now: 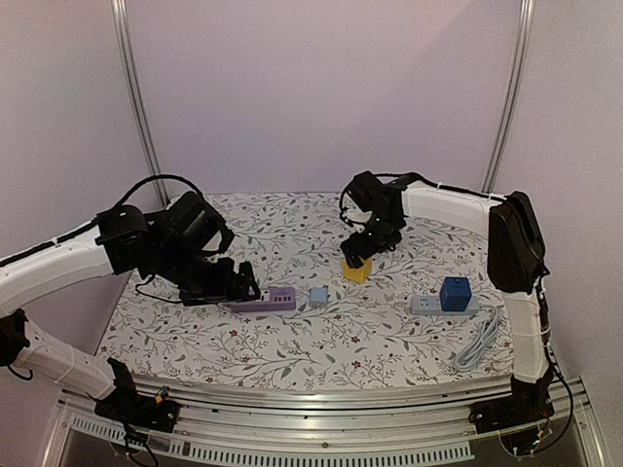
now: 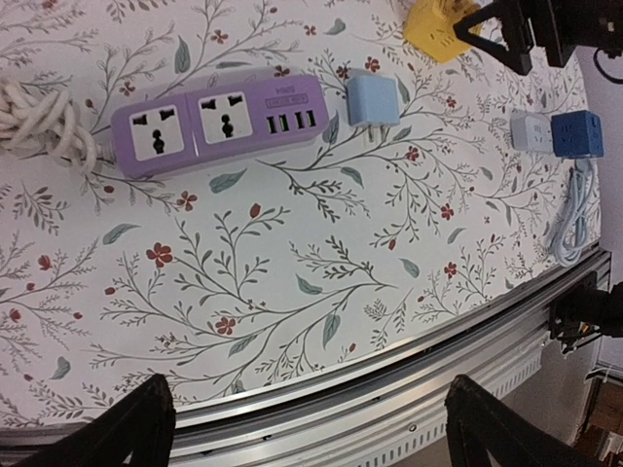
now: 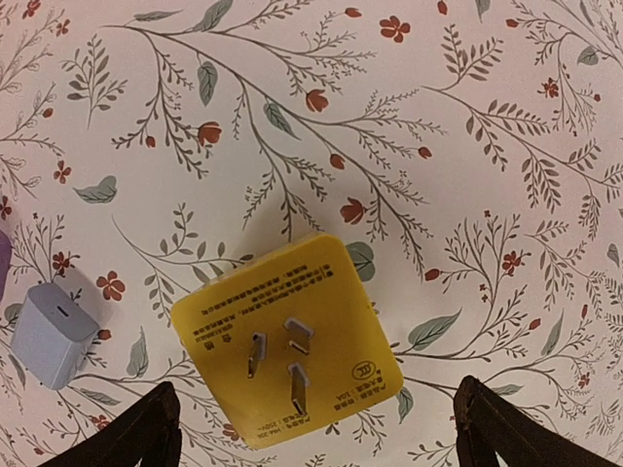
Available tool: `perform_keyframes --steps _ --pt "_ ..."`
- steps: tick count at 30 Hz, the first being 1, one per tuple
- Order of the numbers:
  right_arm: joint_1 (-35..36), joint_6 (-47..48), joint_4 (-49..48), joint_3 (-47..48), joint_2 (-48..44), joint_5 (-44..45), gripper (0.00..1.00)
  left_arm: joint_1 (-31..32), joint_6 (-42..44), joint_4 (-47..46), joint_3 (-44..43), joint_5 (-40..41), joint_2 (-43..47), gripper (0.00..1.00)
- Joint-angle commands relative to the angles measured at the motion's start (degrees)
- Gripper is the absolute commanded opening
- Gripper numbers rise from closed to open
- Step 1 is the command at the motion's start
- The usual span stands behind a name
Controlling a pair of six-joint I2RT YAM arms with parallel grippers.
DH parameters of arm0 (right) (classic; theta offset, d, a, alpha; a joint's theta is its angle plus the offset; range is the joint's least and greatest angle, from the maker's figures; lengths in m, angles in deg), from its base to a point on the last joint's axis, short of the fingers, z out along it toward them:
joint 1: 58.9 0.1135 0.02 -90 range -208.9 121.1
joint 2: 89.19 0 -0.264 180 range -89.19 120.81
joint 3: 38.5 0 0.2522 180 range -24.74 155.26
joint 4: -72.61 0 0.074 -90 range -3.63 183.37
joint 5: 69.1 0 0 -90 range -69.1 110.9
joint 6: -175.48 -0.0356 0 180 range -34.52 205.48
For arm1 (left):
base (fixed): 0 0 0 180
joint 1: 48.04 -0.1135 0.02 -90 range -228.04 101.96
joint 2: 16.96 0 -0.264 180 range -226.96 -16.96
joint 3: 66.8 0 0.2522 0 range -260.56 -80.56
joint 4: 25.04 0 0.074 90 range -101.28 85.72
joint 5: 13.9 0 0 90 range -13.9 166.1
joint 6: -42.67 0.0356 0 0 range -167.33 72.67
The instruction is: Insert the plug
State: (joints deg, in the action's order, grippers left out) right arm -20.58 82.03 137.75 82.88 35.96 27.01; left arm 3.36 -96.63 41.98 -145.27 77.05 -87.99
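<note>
A yellow cube plug lies on the floral table with its three prongs facing up; it also shows in the top view. My right gripper hovers open just above it, a finger on either side, not touching. A purple power strip with two sockets and USB ports lies left of centre. My left gripper is open and empty, high above the table, well clear of the strip; its fingers frame the table's front rail.
A light blue adapter lies between the purple strip and the yellow plug. A white power strip carrying a blue cube lies at the right, its white cable trailing forward. A coiled white cord leaves the purple strip.
</note>
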Motion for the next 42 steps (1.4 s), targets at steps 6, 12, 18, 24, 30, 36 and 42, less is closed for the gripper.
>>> perform_keyframes --steps 6,12,18,24,30,36,42 --pt "0.51 2.18 4.96 8.38 7.43 -4.01 0.88 -1.12 -0.33 1.33 -1.52 0.28 -2.04 0.96" --pt "0.54 1.68 4.96 10.03 9.0 -2.82 0.81 -1.36 -0.05 1.51 -2.04 0.19 -2.67 0.96" --pt "0.52 1.6 5.71 11.3 10.12 -2.17 0.65 -1.65 0.3 1.69 -2.13 0.27 -2.89 0.96" --pt "0.52 1.3 6.2 11.3 9.95 -2.6 0.45 -1.82 0.49 1.71 -1.92 0.46 -2.83 0.96" --pt "0.72 -0.85 6.01 11.25 8.3 -3.8 0.4 -2.0 1.96 1.67 -2.64 0.52 -2.75 0.97" --pt "0.76 -4.75 5.03 11.3 4.41 -4.45 0.36 -2.17 4.24 0.95 -3.84 1.29 -1.97 0.99" --pt "0.7 -9.45 4.47 10.97 0.67 -5.44 0.33 -2.77 7.41 0.96 -5.35 2.26 -0.77 1.0"
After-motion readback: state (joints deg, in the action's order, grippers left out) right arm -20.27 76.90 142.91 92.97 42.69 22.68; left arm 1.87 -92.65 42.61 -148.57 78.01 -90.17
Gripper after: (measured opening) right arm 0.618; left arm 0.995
